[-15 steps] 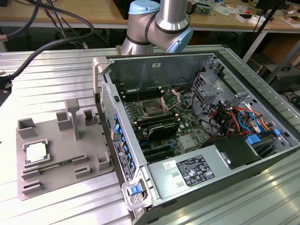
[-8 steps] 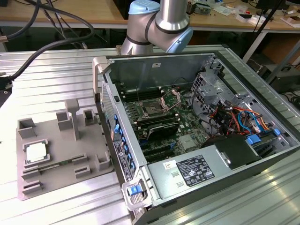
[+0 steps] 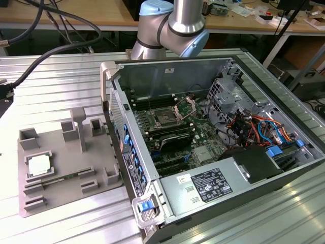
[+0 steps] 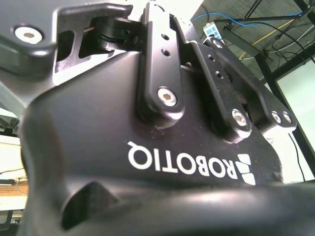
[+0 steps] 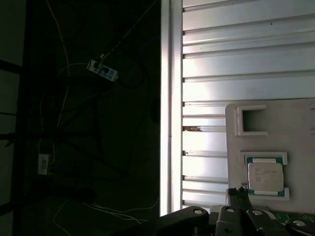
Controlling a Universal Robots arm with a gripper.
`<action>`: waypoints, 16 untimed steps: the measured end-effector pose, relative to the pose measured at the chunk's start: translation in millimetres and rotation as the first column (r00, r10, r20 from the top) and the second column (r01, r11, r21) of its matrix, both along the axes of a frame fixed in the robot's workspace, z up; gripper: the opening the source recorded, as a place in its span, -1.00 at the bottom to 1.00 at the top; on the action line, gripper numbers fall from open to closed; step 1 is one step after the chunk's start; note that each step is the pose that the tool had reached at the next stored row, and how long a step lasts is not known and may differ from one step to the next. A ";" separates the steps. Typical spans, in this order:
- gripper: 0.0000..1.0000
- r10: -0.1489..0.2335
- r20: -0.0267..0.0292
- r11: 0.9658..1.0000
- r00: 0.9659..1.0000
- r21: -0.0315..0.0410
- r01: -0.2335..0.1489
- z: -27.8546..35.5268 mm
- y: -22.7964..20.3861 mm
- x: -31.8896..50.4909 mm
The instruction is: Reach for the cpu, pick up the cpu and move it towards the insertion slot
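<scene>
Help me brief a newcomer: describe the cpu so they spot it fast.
To the exterior view's left of the open computer case lies a grey tray. The cpu sits in a frame near its left edge: the one silvery square among grey posts and empty frames.

grey tray (image 3: 57, 148) on ribbed metal table (image 3: 51, 81) | open computer case (image 3: 167, 76) beside tray | wooden bench (image 3: 76, 10) behind

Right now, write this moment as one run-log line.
cpu: on grey tray, not held | insertion slot: inside open case | arm: beyond case

cpu (image 3: 38, 165) on tray (image 3: 57, 151), exterior view's left of case (image 3: 167, 76), insertion slot (image 3: 166, 118) inside case
</scene>
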State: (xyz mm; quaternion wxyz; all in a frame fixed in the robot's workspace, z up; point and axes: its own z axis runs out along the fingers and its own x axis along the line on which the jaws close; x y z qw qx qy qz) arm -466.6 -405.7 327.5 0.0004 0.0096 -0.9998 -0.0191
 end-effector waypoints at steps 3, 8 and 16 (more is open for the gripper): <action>-0.79 0.000 0.000 1.000 1.000 0.000 0.000 -0.7 0.0 0.0; -0.79 0.000 0.000 1.000 1.000 0.000 0.000 -2.2 0.0 0.0; -0.79 0.000 0.000 1.000 1.000 0.000 0.000 -4.5 0.0 0.0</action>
